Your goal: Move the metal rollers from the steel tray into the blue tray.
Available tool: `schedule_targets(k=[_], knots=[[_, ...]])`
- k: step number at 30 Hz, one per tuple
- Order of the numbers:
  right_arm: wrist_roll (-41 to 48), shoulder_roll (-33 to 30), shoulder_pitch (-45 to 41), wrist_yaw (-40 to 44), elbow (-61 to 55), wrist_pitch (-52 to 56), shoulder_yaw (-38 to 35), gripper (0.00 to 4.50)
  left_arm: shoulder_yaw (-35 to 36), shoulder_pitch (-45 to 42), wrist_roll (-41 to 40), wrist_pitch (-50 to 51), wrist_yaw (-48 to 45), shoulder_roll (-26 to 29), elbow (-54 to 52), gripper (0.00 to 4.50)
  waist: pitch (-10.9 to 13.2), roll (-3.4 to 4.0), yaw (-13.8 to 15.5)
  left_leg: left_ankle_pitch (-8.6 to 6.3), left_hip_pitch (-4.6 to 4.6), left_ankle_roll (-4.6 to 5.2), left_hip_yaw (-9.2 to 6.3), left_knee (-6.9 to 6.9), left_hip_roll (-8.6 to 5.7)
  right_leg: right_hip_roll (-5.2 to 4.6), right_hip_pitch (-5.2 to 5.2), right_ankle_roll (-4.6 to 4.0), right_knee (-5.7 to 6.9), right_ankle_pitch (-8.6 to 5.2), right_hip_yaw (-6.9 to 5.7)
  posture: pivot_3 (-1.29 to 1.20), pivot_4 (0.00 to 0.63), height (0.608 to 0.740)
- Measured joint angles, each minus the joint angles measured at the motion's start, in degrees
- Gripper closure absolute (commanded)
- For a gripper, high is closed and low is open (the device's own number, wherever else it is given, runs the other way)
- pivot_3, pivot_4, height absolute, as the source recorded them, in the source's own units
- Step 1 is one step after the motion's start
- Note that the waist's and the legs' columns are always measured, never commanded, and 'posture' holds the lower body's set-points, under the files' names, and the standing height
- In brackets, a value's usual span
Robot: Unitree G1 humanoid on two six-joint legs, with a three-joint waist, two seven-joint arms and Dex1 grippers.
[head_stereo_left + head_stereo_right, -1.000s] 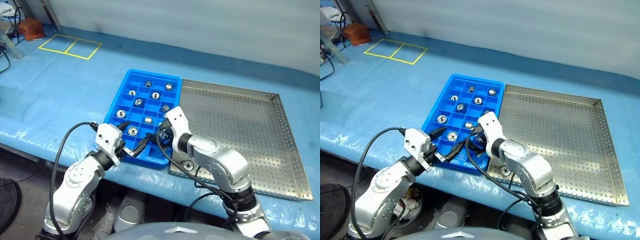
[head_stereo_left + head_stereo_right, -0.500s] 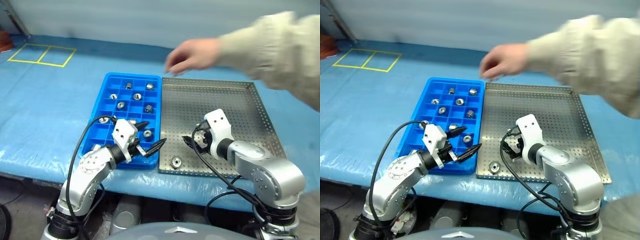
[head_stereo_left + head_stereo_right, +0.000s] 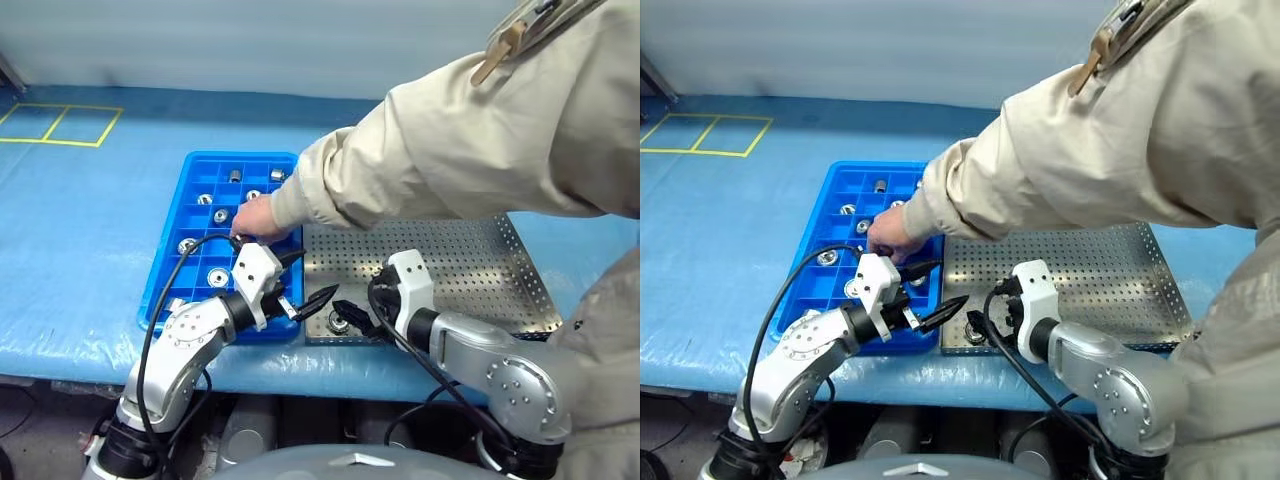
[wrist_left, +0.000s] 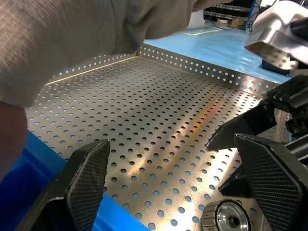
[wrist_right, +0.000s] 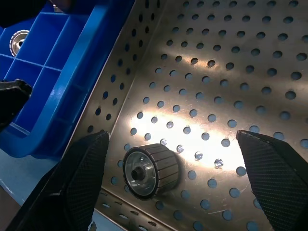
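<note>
Since a person's hand [image 3: 255,216] is inside the blue tray [image 3: 168,262], both pincers gaping empty, grabbing that last roller [image 5: 150,170] risks bumping them.

Robot arms: silver-grey rounded links with white wrist housings and looped black cables. Left gripper [image 3: 305,278] and right gripper [image 5: 171,185]: two black tapered fingers each, pads [image 4: 89,175] textured in a fine weave. Person: loose beige sleeve [image 3: 450,150] with a toggle fastening.

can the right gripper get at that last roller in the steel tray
Probably yes: the right gripper is open just above the roller in the steel tray, with nothing between them.
</note>
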Motion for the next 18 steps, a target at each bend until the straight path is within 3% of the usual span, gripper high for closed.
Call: schedule_targets(k=[12,15,18], knots=[[10.1,-0.41,1.24,-10.42,5.28,-0.01,5.7,0.03,-0.02,2.17,0.06,-0.19,1.09,0.68,-0.13,0.0,0.0,0.0,0.46,0.01,0.02,0.02,0.02,0.01,0.06,0.0,-0.02,0.01,0.05,0.0,0.04,0.26,0.15,0.74],[12.7,-1.48,0.52,-12.83,6.2,-0.17,6.54,0.64,0.0,2.86,0.07,-0.2,1.78,0.67,-0.3,0.0,-0.01,-0.01,0.74,0.01,0.03,0.02,0.02,0.01,0.06,-0.01,-0.01,0.01,0.05,0.0,0.05,0.28,0.15,0.74],[14.55,-1.95,-0.63,-15.54,6.92,-0.25,7.49,1.63,0.01,3.59,0.07,-0.26,2.19,0.68,-0.95,0.0,-0.02,-0.02,1.16,0.01,0.02,0.02,0.0,0.01,0.06,-0.01,-0.01,0.01,0.04,0.0,0.04,0.29,0.15,0.74]])
